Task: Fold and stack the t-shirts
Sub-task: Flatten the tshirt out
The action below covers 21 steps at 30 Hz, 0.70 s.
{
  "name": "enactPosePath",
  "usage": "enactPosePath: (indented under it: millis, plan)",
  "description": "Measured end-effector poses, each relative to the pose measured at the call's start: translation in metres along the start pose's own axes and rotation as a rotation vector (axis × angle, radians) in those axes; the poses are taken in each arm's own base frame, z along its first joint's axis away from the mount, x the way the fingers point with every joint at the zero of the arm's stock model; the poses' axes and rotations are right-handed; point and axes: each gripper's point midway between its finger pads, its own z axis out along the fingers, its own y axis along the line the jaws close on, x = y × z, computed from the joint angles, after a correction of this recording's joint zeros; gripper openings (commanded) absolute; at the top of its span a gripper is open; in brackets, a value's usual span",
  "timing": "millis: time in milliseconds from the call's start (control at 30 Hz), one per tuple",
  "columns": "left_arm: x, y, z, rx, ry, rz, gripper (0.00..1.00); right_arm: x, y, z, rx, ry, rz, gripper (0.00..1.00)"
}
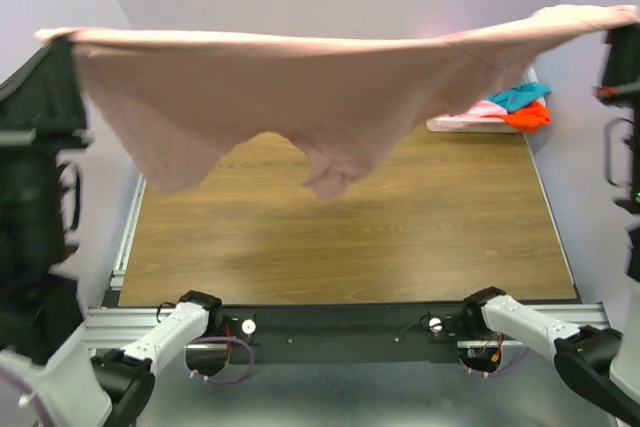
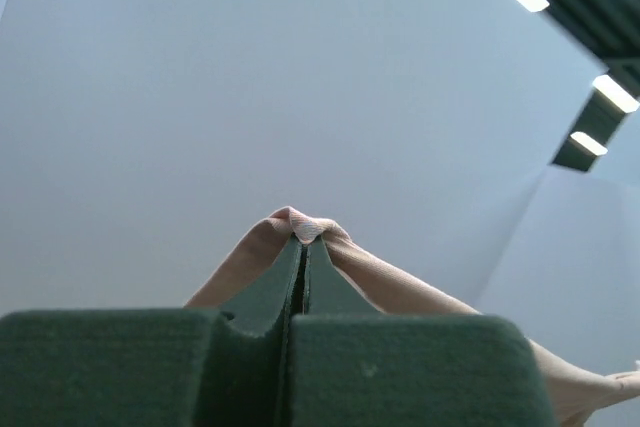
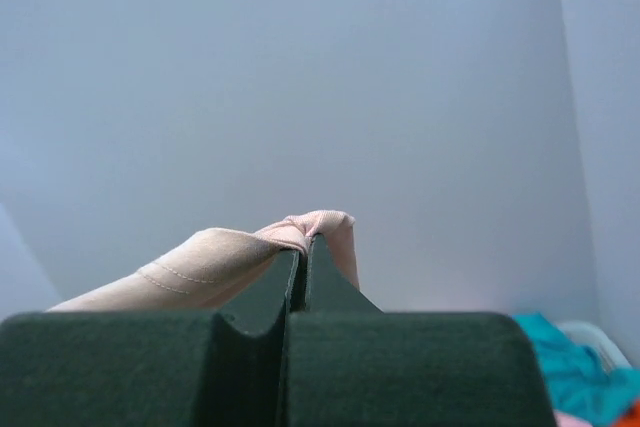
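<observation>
The dusty mauve-pink t-shirt [image 1: 300, 97] hangs stretched wide and high above the table, its lower edge sagging over the wood. My left gripper [image 1: 62, 39] is shut on its left corner, and the cloth [image 2: 305, 227] is pinched between the closed jaws [image 2: 303, 244]. My right gripper [image 1: 622, 22] is shut on the right corner, with the cloth [image 3: 310, 225] bunched at the closed jaw tips [image 3: 303, 244]. Bright pink, teal and orange-red t-shirts [image 1: 515, 105] lie piled at the far right; the teal one also shows in the right wrist view [image 3: 575, 372]. No chest print shows.
A white basket [image 1: 450, 124] holds the pile at the table's far right corner. The wooden table top [image 1: 400, 237] lies below the hanging shirt, with a metal rail [image 1: 125, 237] along its left side. Walls close in behind and on both sides.
</observation>
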Motion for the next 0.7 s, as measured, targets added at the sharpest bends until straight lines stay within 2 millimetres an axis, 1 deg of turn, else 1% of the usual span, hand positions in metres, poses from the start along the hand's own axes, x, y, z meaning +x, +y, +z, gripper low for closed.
enactPosePath:
  millis: [33,67,100,133,167,200,267,333,400,433,467,500,567,600,633,667,700]
  plan:
    - [-0.011,-0.006,-0.008,0.026,-0.02,-0.005,0.0,-0.019,0.003,-0.009,-0.031,-0.038,0.016,0.0]
    - [-0.03,-0.015,-0.022,0.063,-0.054,-0.012,0.0,-0.038,0.007,-0.019,-0.066,-0.075,0.03,0.0]
    - [-0.044,-0.023,-0.035,0.101,-0.08,-0.018,0.0,-0.051,0.009,-0.027,-0.093,-0.102,0.039,0.0]
    - [-0.05,-0.026,-0.041,0.119,-0.09,-0.02,0.0,-0.069,0.012,-0.039,-0.127,-0.138,0.051,0.0]
    - [-0.064,-0.034,-0.055,0.158,-0.116,-0.026,0.0,-0.077,0.014,-0.045,-0.144,-0.156,0.056,0.01]
    - [-0.069,-0.039,-0.063,0.183,-0.126,-0.027,0.0,-0.086,0.016,-0.052,-0.169,-0.176,0.061,0.0]
    - [-0.077,-0.044,-0.075,0.219,-0.14,-0.028,0.0,-0.096,0.02,-0.06,-0.206,-0.196,0.064,0.0]
    - [-0.075,-0.045,-0.079,0.231,-0.136,-0.027,0.0,-0.095,0.023,-0.061,-0.225,-0.192,0.062,0.0]
    - [-0.061,-0.04,-0.075,0.221,-0.108,-0.022,0.0,-0.081,0.026,-0.051,-0.226,-0.153,0.048,0.0]
    - [-0.051,-0.037,-0.07,0.211,-0.09,-0.019,0.0,-0.077,0.027,-0.049,-0.224,-0.145,0.042,0.0]
    - [-0.042,-0.034,-0.065,0.203,-0.075,-0.016,0.0,-0.067,0.028,-0.04,-0.216,-0.121,0.03,0.0]
    - [-0.03,-0.028,-0.059,0.185,-0.052,-0.013,0.0,-0.057,0.028,-0.033,-0.206,-0.102,0.019,0.0]
    - [0.001,-0.013,-0.044,0.133,-0.003,-0.005,0.0,-0.026,0.027,-0.008,-0.162,-0.041,-0.019,0.0]
    - [0.023,-0.001,-0.034,0.092,0.033,0.001,0.0,-0.01,0.026,0.003,-0.144,-0.013,-0.035,0.0]
    - [0.038,0.007,-0.028,0.066,0.054,0.004,0.0,0.017,0.025,0.02,-0.115,0.035,-0.064,0.0]
    - [0.07,0.026,-0.017,0.006,0.093,0.015,0.0,0.036,0.023,0.03,-0.091,0.068,-0.083,0.0]
    - [0.098,0.043,-0.01,-0.05,0.137,0.028,0.0,0.065,0.02,0.045,-0.063,0.115,-0.118,0.0]
